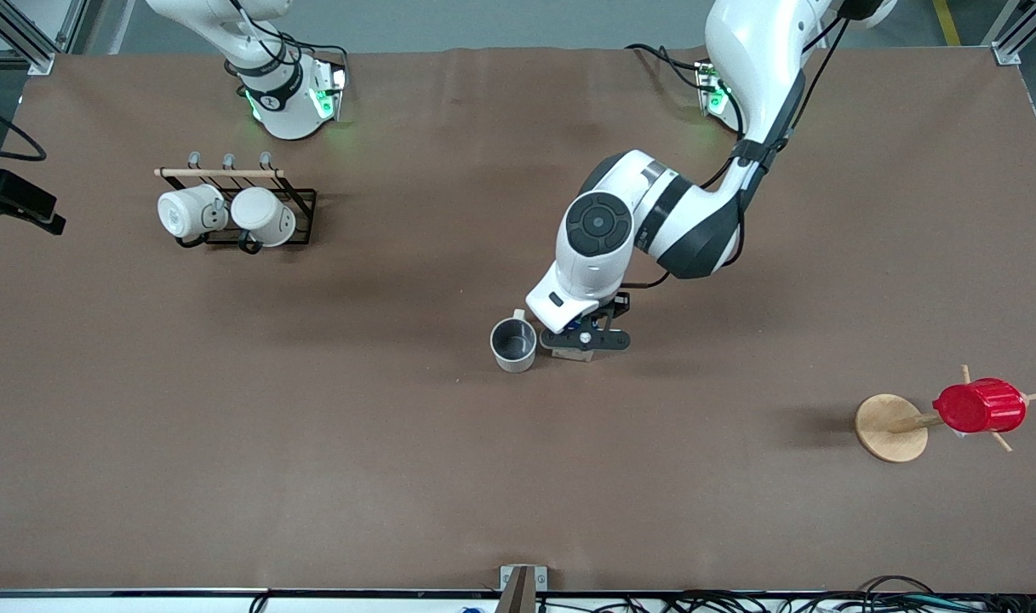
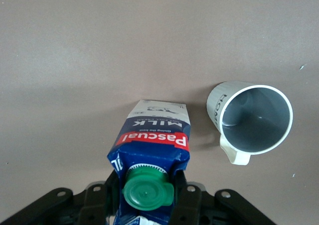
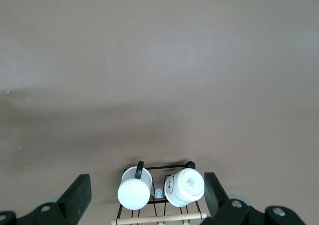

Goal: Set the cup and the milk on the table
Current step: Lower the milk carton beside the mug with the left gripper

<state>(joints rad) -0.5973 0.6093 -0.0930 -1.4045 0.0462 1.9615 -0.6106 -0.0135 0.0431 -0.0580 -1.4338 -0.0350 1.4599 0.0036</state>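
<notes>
The off-white cup [image 1: 514, 343] with a grey inside stands upright on the brown table [image 1: 313, 443] near its middle. My left gripper [image 1: 584, 340] is shut on the milk [image 1: 578, 352] right beside the cup, toward the left arm's end. In the left wrist view the fingers [image 2: 187, 197] clamp the blue carton [image 2: 152, 145] on both sides of its green cap, its base is down at the table [image 2: 99, 46], and the cup [image 2: 251, 118] stands apart from it. My right gripper [image 3: 147, 197] is open and empty, waiting high over the mug rack; it is partly in the front view, at the left edge.
A black wire rack [image 1: 300, 204] with a wooden bar holds two white mugs [image 1: 190, 211] [image 1: 264, 215] near the right arm's base. A red ribbed cup [image 1: 980, 406] hangs on a wooden peg stand [image 1: 890, 427] toward the left arm's end.
</notes>
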